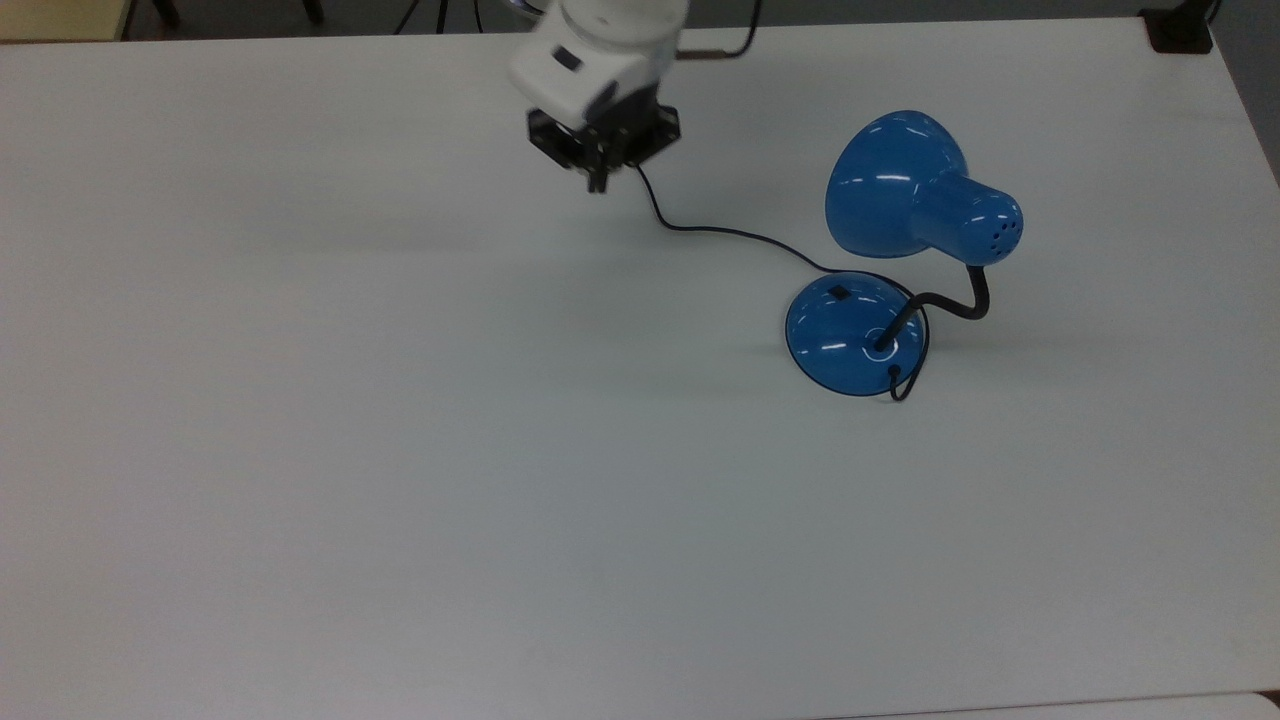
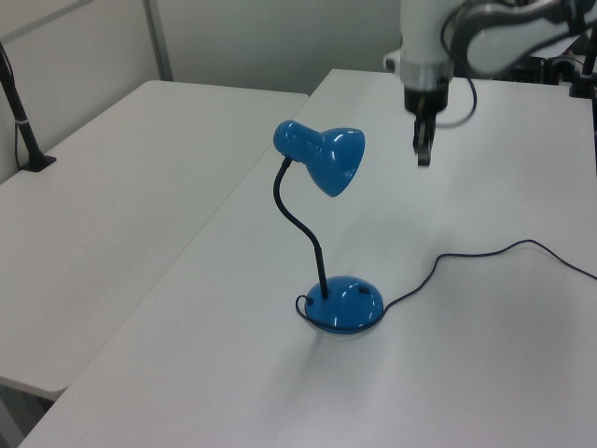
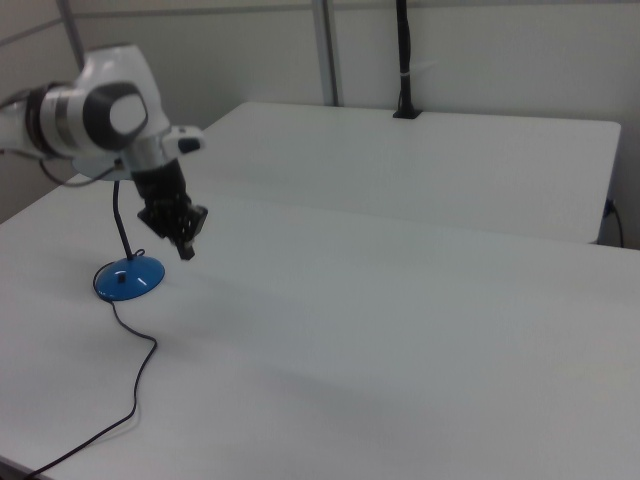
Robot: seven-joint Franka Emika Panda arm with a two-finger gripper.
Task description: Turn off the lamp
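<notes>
The lamp [image 1: 905,235] stands on the table [image 1: 400,450] at the top view's right. The gripper [image 1: 598,180] hangs high, well apart, fingers together. To press well, come straight down on the switch [image 1: 838,293]

White arm [image 2: 424,28] – grey joint covers – black end effector [image 1: 598,182].
</notes>
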